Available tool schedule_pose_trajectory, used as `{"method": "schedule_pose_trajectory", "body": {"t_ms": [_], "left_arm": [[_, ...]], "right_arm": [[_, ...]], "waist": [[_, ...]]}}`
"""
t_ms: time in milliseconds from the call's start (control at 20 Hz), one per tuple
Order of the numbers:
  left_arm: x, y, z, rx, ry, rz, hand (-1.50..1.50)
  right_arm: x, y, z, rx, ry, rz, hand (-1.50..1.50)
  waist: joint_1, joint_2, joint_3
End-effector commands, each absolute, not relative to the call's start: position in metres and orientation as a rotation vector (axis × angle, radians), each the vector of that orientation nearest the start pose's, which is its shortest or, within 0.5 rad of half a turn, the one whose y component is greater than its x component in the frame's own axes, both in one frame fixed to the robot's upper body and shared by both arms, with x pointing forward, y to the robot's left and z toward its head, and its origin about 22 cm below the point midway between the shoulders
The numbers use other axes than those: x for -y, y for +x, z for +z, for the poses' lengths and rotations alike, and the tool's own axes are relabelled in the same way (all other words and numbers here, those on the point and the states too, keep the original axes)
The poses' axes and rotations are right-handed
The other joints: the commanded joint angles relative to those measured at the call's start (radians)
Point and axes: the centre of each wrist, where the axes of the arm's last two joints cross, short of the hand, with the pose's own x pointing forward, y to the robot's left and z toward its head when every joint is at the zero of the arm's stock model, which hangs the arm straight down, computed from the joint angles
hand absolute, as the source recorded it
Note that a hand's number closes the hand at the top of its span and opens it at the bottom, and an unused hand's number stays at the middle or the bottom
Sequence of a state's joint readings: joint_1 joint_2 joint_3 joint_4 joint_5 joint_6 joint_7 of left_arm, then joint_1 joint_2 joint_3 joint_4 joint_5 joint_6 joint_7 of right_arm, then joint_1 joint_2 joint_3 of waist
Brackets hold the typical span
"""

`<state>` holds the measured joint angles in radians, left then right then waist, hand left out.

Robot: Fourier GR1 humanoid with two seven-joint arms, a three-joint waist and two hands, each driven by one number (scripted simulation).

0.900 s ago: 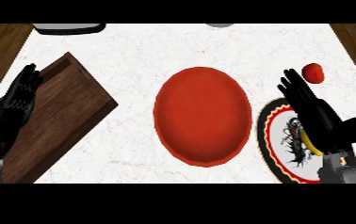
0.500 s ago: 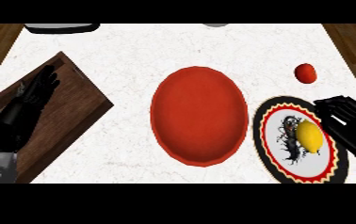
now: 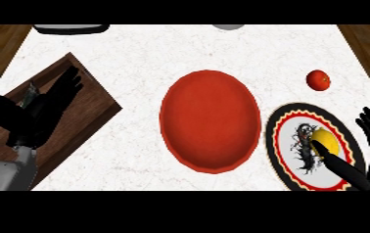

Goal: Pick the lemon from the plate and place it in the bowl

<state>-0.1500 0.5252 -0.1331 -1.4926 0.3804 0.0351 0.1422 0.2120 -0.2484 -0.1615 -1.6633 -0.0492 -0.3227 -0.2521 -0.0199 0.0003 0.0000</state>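
The white marbled table (image 3: 145, 60) fills most of the head view, with strips of brown wood showing past its top left and top right corners. Along its far edge a dark object (image 3: 71, 29) sits at the left and a small grey one (image 3: 228, 27) nearer the middle, both cut off by the view.

The red bowl (image 3: 209, 120) stands in the middle of the table, an oval with its long axis running toward and away from the robot. Open white surface lies beyond it up to the far edge, and a bare band separates it from the wooden board (image 3: 86, 104) at the left. On the right the bowl's rim comes close to the plate (image 3: 283, 129) — only a thin gap shows between them.

The plate, with a black, red and yellow patterned rim and a white centre bearing a dark figure, lies at the lower right and runs off the view's bottom edge. The lemon (image 3: 327, 141) rests on its right half, a rounded yellow shape, slightly longer along the near-far line. A small tomato (image 3: 318, 80) sits alone on the table beyond the plate, well apart from it.

The right hand (image 3: 339, 166) comes in from the lower right corner — one straight finger lies across the plate against the lemon's near-left side, others show at the right edge, spread and unclenched, not wrapped round the fruit. The left hand (image 3: 51, 102) rests over the wooden board, fingers extended, holding nothing.
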Motion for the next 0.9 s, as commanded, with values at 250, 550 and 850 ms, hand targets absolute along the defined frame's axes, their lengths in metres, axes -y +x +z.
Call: {"method": "schedule_pose_trajectory", "body": {"t_ms": [250, 550, 850], "left_arm": [[-0.296, 0.29, 0.07, 1.439, 0.035, -0.2, 0.0], [-0.288, 0.294, 0.072, 1.438, 0.041, -0.226, 0.0], [-0.285, 0.29, 0.05, 1.416, 0.013, -0.235, 0.0]], "right_arm": [[0.363, 0.168, 0.083, 1.415, -0.905, 0.096, -1.5], [0.351, 0.186, 0.142, 1.174, -0.856, 0.307, -1.5], [0.337, 0.219, 0.196, 1.07, -0.797, 0.405, -1.5]], "waist": [[0.014, 0.001, -0.003], [0.031, 0.004, -0.004], [0.034, 0.003, -0.002]]}}
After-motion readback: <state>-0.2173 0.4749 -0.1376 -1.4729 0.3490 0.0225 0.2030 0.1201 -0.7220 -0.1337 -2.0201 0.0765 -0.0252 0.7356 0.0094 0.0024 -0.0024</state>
